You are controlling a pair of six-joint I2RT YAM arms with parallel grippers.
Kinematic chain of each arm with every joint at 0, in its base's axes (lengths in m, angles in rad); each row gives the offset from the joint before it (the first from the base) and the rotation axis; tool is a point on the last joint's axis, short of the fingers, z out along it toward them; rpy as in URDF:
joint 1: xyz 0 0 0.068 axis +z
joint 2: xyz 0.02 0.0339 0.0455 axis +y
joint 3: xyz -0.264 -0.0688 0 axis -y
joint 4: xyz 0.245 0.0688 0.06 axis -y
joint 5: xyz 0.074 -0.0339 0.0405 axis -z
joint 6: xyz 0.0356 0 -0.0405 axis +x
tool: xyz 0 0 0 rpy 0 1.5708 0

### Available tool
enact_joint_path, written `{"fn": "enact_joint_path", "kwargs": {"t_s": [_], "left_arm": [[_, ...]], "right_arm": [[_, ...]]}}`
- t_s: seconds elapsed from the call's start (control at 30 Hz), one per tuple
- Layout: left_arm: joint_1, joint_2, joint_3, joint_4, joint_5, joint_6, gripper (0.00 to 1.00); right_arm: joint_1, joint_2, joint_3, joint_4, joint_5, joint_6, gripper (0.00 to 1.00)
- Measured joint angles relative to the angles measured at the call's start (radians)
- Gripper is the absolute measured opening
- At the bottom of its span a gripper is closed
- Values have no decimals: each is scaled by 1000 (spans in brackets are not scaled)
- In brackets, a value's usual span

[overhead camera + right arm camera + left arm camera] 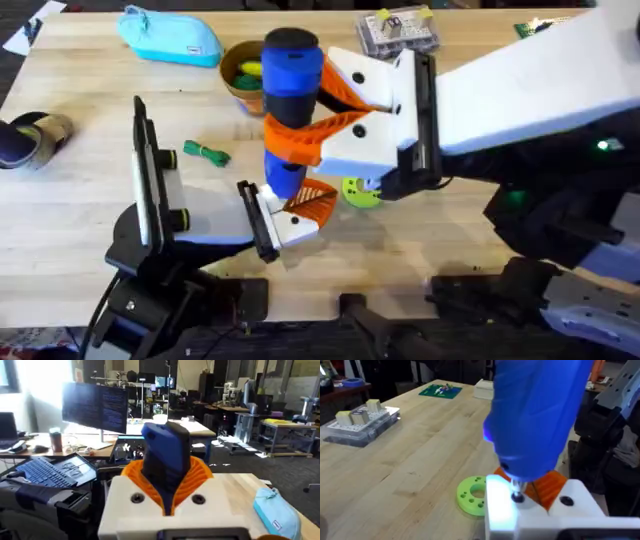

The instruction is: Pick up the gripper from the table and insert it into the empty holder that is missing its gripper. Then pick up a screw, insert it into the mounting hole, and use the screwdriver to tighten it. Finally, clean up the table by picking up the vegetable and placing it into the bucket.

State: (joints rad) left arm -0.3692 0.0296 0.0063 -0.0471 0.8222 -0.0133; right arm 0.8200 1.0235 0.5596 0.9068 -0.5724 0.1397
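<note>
This is a robotics lab or workshop. The right wrist view looks out over a large open room with a monitor (pixel 95 407) full of text, a laptop (pixel 52 471), more workbenches (pixel 287 427) loaded with equipment, and grey carpet floor. The work goes on at a pale wooden table (pixel 80 200) carrying a clear parts box (pixel 398 32), a green circuit board (pixel 440 391) and a teal pouch.

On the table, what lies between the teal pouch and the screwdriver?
The bucket, with yellow and green things inside, stands between the pouch and the screwdriver, as the overhead view shows.
</note>
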Motion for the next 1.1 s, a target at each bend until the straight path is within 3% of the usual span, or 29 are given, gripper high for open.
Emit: {"fn": "enact_joint_path", "kwargs": {"t_s": [0.3,0.5,0.53,0.7,0.93,1.1], "left_arm": [[-1,0,0,-3,4,3,17],[0,2,0,-21,-4,-1,17],[0,1,0,-21,-4,-2,17],[0,2,0,-21,-4,-2,17],[0,1,0,-21,-4,-2,17],[0,2,0,-21,-4,-2,17]], "right_arm": [[2,3,-3,7,4,10,49],[3,2,-3,47,108,18,49],[-2,2,35,31,153,17,47],[0,27,141,-50,166,17,48],[-16,31,153,-96,167,13,47],[-94,32,153,-196,167,3,48]]}}
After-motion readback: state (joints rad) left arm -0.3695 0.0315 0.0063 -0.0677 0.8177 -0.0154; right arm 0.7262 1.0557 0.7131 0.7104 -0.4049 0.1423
